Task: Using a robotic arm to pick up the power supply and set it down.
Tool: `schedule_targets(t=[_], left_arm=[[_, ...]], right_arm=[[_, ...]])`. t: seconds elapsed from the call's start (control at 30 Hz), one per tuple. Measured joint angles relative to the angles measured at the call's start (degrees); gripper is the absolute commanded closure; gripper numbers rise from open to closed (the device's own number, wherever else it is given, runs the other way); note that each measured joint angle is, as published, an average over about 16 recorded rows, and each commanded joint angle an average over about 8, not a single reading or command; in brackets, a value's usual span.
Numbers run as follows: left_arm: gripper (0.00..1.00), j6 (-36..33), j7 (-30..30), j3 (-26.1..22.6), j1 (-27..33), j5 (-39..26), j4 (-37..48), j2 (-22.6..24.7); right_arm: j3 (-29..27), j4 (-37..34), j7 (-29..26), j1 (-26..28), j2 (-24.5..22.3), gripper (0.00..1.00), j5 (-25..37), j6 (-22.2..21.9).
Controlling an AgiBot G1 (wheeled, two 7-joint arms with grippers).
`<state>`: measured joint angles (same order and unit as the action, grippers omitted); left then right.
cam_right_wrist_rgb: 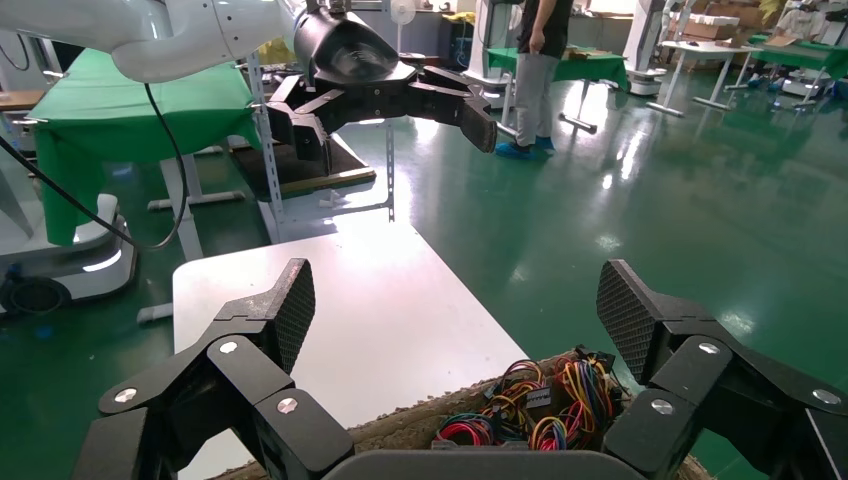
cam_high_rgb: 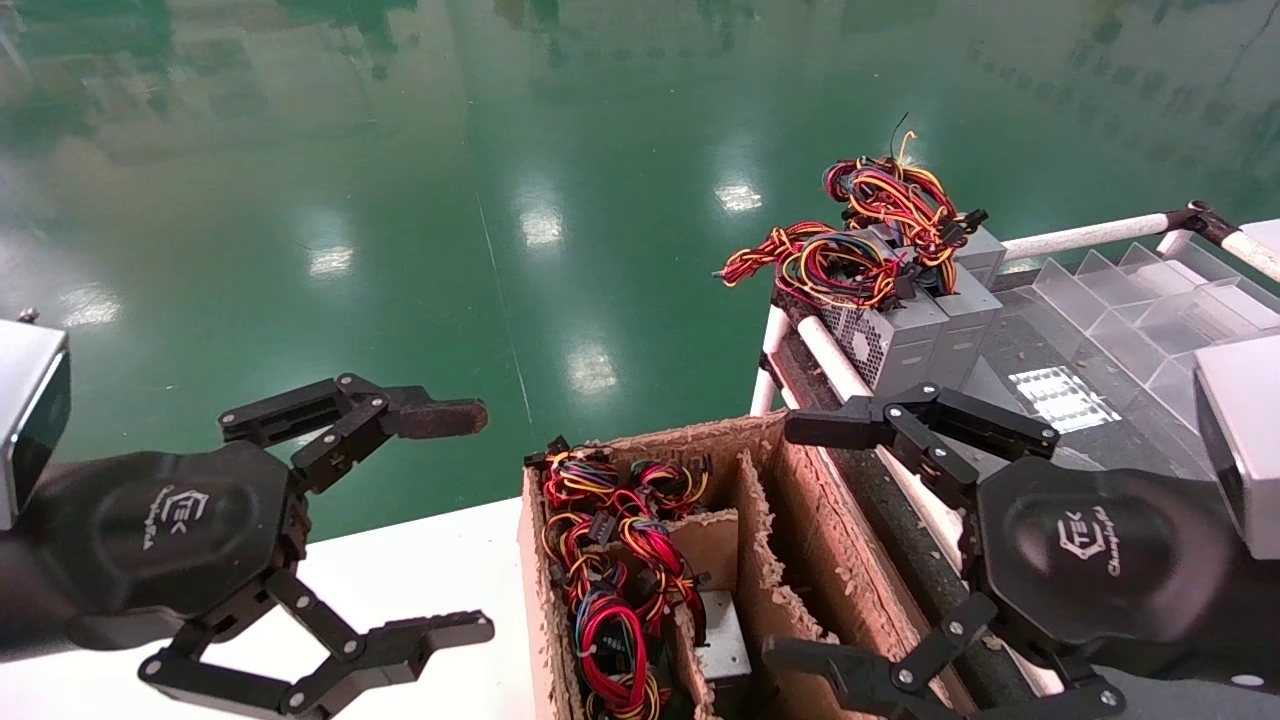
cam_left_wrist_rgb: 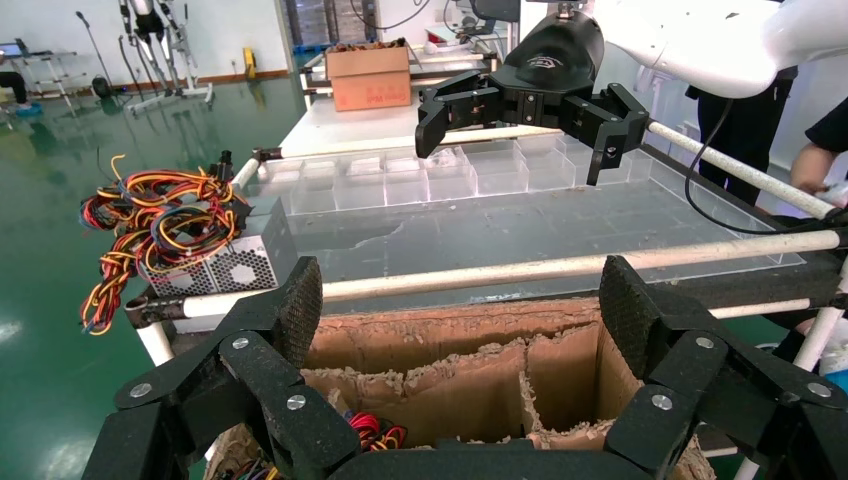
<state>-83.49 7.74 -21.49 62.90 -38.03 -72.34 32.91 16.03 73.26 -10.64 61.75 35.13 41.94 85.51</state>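
Observation:
The power supply sits in a torn cardboard box (cam_high_rgb: 700, 435) with dividers. Its grey metal body (cam_high_rgb: 722, 645) shows low in a middle compartment, and its mostly red wire bundle (cam_high_rgb: 612, 560) fills the left compartment. The bundle also shows in the right wrist view as red, yellow and blue wires (cam_right_wrist_rgb: 540, 400). My right gripper (cam_high_rgb: 790, 540) hangs open over the box's right side with nothing between its fingers (cam_right_wrist_rgb: 458, 305). Left of the box, my left gripper (cam_high_rgb: 475, 522) with the brown worn pad is open and empty (cam_left_wrist_rgb: 462, 300).
Other grey boxes (cam_high_rgb: 900, 335) with yellow-orange wires (cam_high_rgb: 880, 220) stand on a white-pipe rack (cam_high_rgb: 1085, 237) at the back right, beside a clear divider tray (cam_high_rgb: 1150, 300). A white table (cam_high_rgb: 420, 570) lies left of the cardboard box. Green floor (cam_high_rgb: 500, 200) lies beyond.

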Motion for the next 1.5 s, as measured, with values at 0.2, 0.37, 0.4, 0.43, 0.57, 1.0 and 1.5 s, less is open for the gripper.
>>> schedule_targets(t=[0.2,0.37,0.4,0.43,0.57,1.0,1.5], left_arm=[[0.56,0.00,0.00,0.00,0.00,0.00,0.00,0.00],[1.00,0.00,0.00,0.00,0.00,0.00,0.00,0.00],[1.00,0.00,0.00,0.00,0.00,0.00,0.00,0.00],[1.00,0.00,0.00,0.00,0.00,0.00,0.00,0.00],[1.00,0.00,0.00,0.00,0.00,0.00,0.00,0.00],[1.00,0.00,0.00,0.00,0.00,0.00,0.00,0.00],[1.00,0.00,0.00,0.00,0.00,0.00,0.00,0.00]], right_arm=[[0.00,0.00,0.00,0.00,0.00,0.00,0.00,0.00],[0.00,0.00,0.00,0.00,0.00,0.00,0.00,0.00],[0.00,0.00,0.00,0.00,0.00,0.00,0.00,0.00],[0.00,0.00,0.00,0.00,0.00,0.00,0.00,0.00],[0.00,0.00,0.00,0.00,0.00,0.00,0.00,0.00],[0.00,0.00,0.00,0.00,0.00,0.00,0.00,0.00],[0.00,0.00,0.00,0.00,0.00,0.00,0.00,0.00]])
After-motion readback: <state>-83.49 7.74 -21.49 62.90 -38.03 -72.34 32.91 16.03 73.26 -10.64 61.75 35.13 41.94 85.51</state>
